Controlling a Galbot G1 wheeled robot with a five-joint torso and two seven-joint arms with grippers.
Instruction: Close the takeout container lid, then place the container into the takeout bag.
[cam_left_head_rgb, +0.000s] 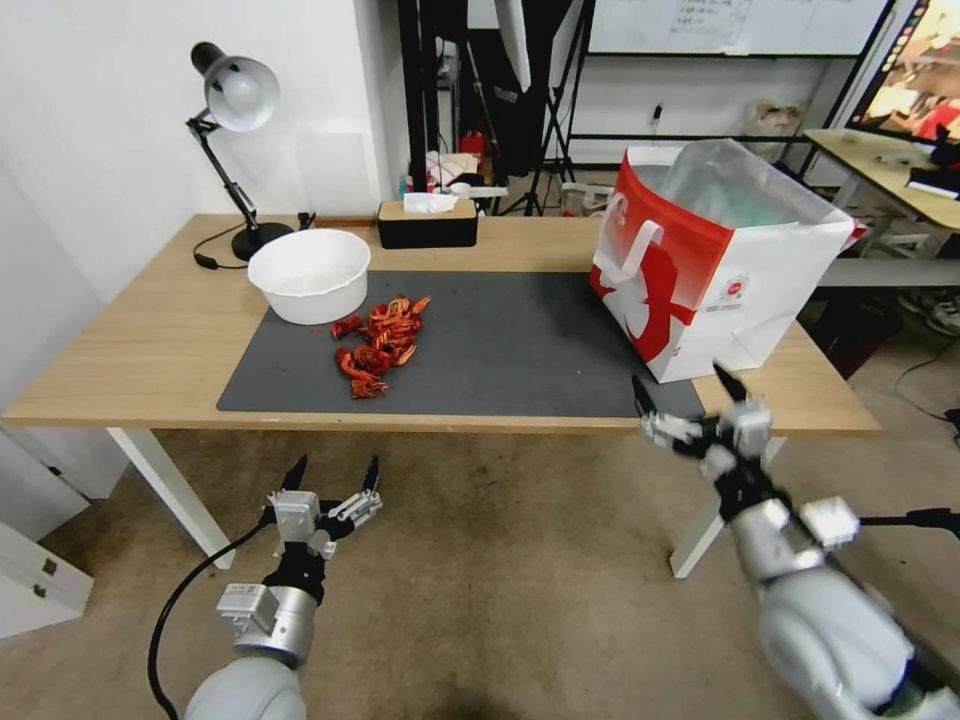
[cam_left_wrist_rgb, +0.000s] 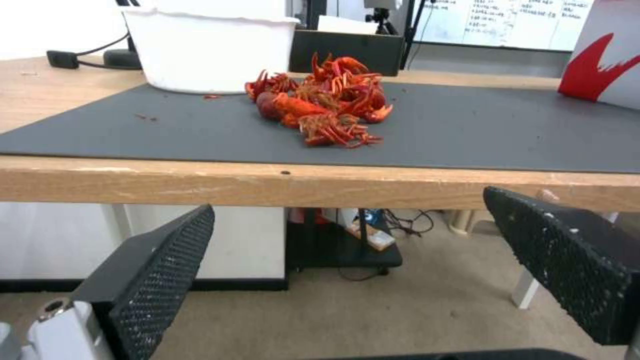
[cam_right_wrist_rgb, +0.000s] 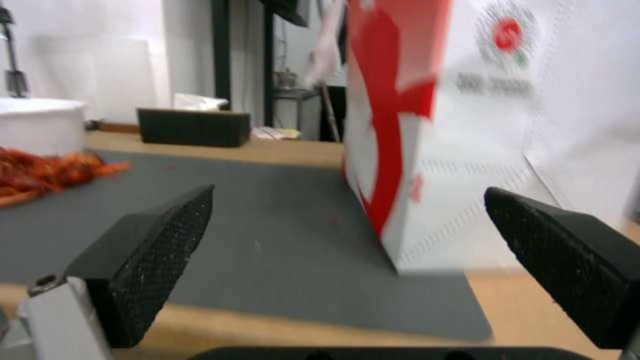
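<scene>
The takeout bag (cam_left_head_rgb: 720, 270), red and white with white handles and a clear liner, stands open on the table's right end, half on the dark mat (cam_left_head_rgb: 520, 350). My right gripper (cam_left_head_rgb: 682, 385) hovers open at the table's front edge just before the bag's near corner; the right wrist view shows the bag (cam_right_wrist_rgb: 467, 150) close ahead between the spread fingers (cam_right_wrist_rgb: 160, 250). My left gripper (cam_left_head_rgb: 335, 470) hangs open in front of the table edge, nothing between its fingers (cam_left_wrist_rgb: 167, 270). The takeout container and its lid are out of view.
A round white bowl (cam_left_head_rgb: 310, 275) sits at the mat's back left with a pile of red crayfish (cam_left_head_rgb: 380, 345) beside it. A black tissue box (cam_left_head_rgb: 427, 222) and a desk lamp (cam_left_head_rgb: 235, 120) stand at the back. The table's front edge (cam_left_wrist_rgb: 320, 185) faces my left gripper.
</scene>
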